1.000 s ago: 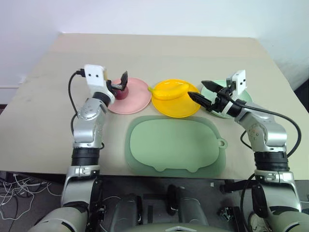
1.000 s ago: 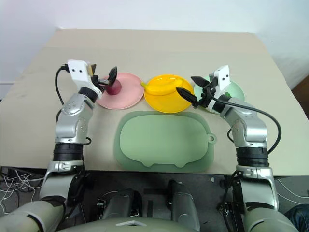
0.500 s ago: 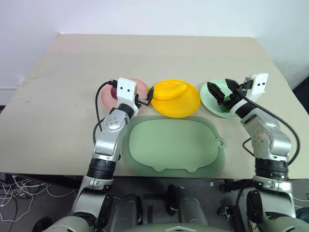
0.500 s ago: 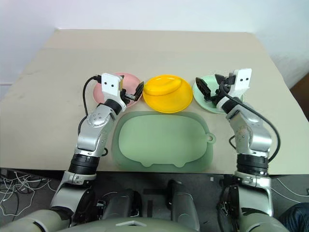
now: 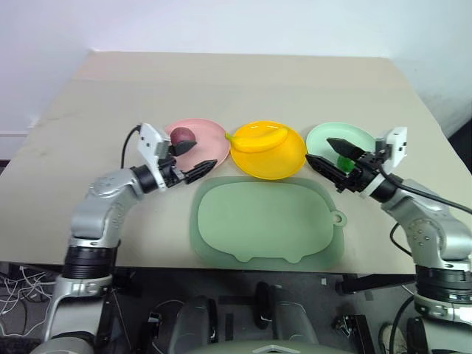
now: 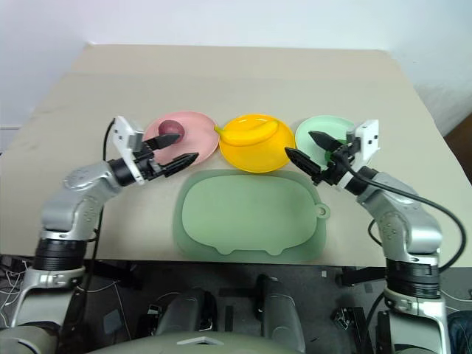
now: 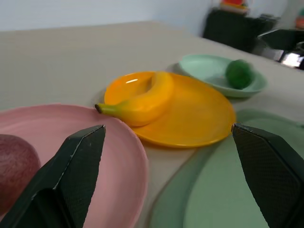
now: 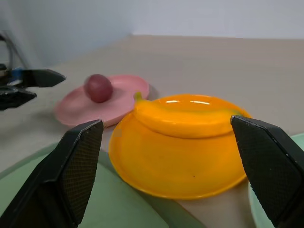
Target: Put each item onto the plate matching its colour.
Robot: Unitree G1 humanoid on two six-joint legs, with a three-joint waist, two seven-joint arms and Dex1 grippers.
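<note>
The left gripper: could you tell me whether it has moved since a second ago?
Yes. The left gripper, open, was over the pink plate around the red fruit; it has drawn back to the plate's near edge, toward the mat.

Three plates (image 5: 269,158) in a row behind the mat (image 5: 267,219); each holds one fruit (image 5: 183,136).

both grippers (image 5: 186,158) (image 5: 328,153) back off plates

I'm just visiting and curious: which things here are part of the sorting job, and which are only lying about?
Job: banana on yellow plate; red-purple fruit on pink plate; green fruit on mint plate.

Lying about: pig-shaped mat, table.
</note>
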